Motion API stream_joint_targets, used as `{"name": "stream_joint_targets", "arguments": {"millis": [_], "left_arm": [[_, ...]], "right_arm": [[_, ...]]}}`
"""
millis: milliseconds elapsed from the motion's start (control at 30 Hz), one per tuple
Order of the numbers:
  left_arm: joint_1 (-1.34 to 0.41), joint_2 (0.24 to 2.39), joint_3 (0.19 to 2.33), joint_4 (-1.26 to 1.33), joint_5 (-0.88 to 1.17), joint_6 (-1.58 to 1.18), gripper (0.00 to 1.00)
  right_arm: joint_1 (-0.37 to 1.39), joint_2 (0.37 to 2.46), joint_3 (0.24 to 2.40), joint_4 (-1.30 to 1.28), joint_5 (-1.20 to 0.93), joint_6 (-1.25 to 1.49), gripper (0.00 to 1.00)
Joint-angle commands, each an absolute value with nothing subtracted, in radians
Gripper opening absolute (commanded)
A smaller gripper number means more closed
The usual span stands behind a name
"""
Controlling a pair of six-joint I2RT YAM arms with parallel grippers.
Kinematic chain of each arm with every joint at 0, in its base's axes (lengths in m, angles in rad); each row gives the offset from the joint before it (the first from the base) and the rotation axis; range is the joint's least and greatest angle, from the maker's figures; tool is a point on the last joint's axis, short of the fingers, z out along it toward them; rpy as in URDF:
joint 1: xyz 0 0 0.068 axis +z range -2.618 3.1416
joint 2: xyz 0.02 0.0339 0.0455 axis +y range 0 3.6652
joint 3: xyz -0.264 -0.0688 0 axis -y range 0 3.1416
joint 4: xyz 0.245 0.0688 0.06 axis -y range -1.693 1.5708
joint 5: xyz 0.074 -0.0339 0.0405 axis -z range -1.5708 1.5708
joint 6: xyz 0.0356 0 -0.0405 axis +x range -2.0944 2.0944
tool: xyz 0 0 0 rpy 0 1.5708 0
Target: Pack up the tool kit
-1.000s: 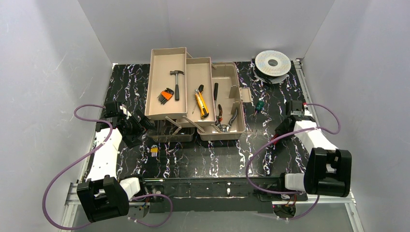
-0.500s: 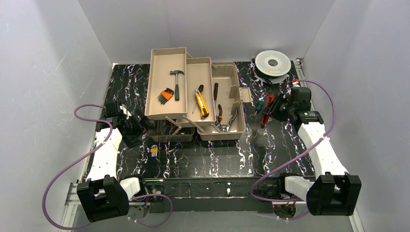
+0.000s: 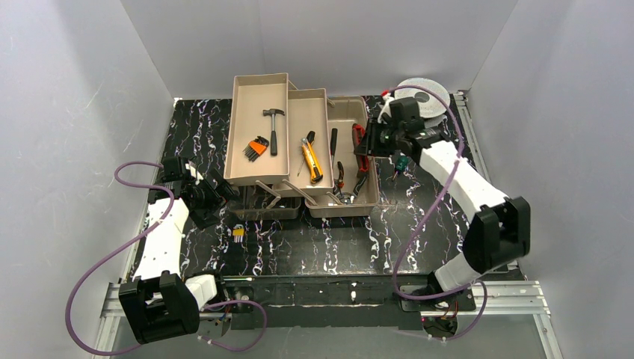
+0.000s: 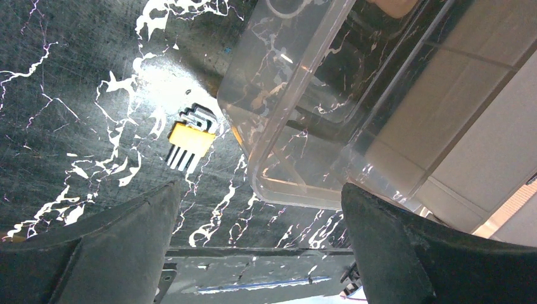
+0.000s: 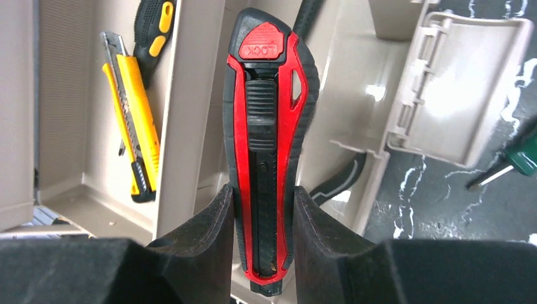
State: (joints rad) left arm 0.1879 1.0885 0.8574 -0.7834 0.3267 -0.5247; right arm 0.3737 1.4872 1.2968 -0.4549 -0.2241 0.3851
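The tan toolbox (image 3: 254,105) stands open at the back, its trays fanned out to the left. A hammer (image 3: 274,127) lies in the left tray and a yellow knife (image 3: 312,161) (image 5: 136,120) in the middle tray. My right gripper (image 3: 371,142) (image 5: 263,196) is shut on a red and black utility knife (image 3: 359,146) (image 5: 263,126), held above the box's right compartment. My left gripper (image 3: 224,191) (image 4: 261,187) stands open by the translucent lid (image 4: 304,95), holding nothing.
A green-handled screwdriver (image 3: 401,161) (image 5: 513,164) lies on the mat right of the box. A small yellow hex key set (image 3: 238,233) (image 4: 190,139) lies in front of the lid. The silver spool (image 3: 428,91) sits at the back right, partly behind my right arm.
My right arm has swung from the table's right side leftward over the toolbox, carrying the red utility knife. The left arm has not moved.
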Motion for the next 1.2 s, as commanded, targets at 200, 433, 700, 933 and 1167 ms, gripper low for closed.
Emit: {"name": "stream_joint_targets", "arguments": {"millis": [200, 433, 700, 933, 1167], "left_arm": [[0.181, 1.067, 0.860, -0.766, 0.333, -0.529, 0.99], [0.180, 1.064, 0.860, -0.764, 0.327, -0.529, 1.00], [0.179, 1.054, 0.871, -0.788, 0.252, -0.533, 0.99], [0.201, 1.001, 0.911, -0.888, -0.062, -0.577, 1.00], [0.255, 1.009, 0.947, -0.936, -0.137, -0.609, 0.99]], "right_arm": [[0.444, 1.551, 1.411, -0.398, -0.172, 0.424, 0.79], [0.444, 1.499, 1.394, -0.431, -0.088, 0.404, 0.83], [0.423, 1.472, 1.324, -0.475, 0.064, 0.401, 0.80], [0.397, 1.425, 1.131, -0.361, 0.051, 0.411, 0.78], [0.397, 1.414, 1.050, -0.276, 0.023, 0.461, 0.74]]}}
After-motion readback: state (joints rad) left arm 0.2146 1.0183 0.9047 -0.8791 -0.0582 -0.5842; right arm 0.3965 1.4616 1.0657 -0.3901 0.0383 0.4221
